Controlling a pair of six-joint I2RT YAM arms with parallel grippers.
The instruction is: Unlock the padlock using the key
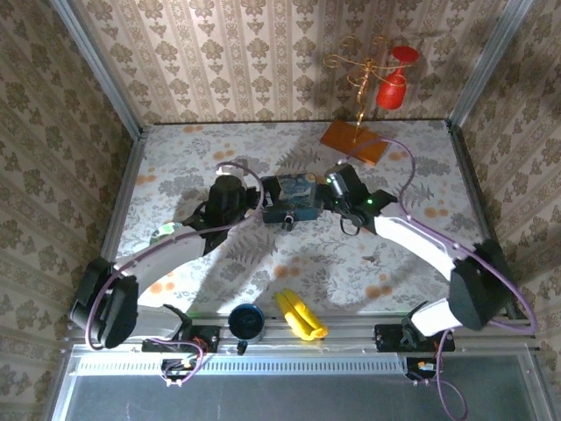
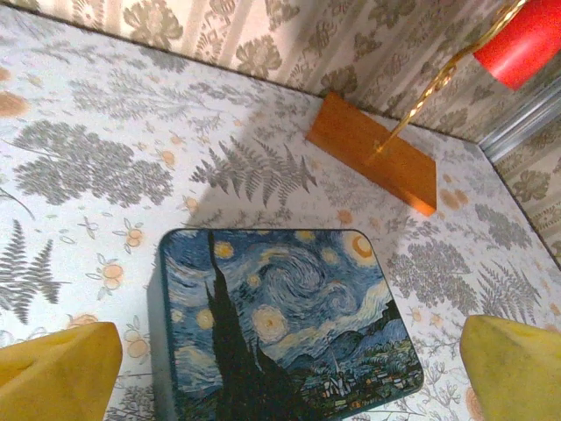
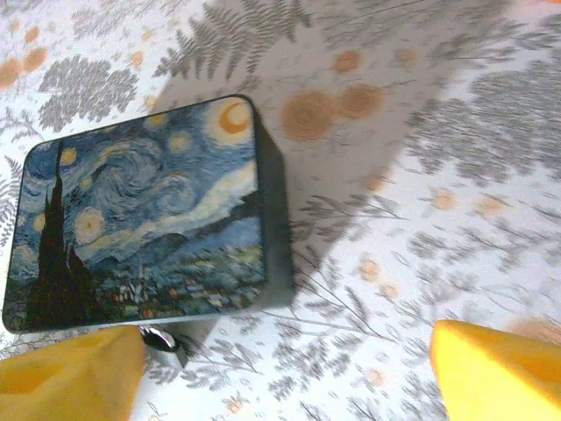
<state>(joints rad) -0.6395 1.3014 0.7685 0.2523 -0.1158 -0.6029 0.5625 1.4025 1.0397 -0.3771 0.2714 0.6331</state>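
Yellow fingertips (image 2: 57, 373) of the left claw (image 2: 287, 379) stood wide apart, gripping nothing. Between and just ahead of them lay a blue rectangular box printed with a swirling night-sky painting (image 2: 280, 324), touching neither pad. Beyond that claw, past the box, stood an orange wooden base (image 2: 372, 162) bearing a twisted gold wire stand (image 2: 438, 83) with a red cup (image 2: 523, 44). The right claw (image 3: 285, 373) hung spread and empty. The tiny silver metal padlock (image 3: 163, 340) sat just beside one of its yellow fingers, partly hidden by it and tight against the box's near wall. Well behind both claws lay a yellow banana-shaped thing (image 1: 301, 316) and a dark round cup (image 1: 247, 321).
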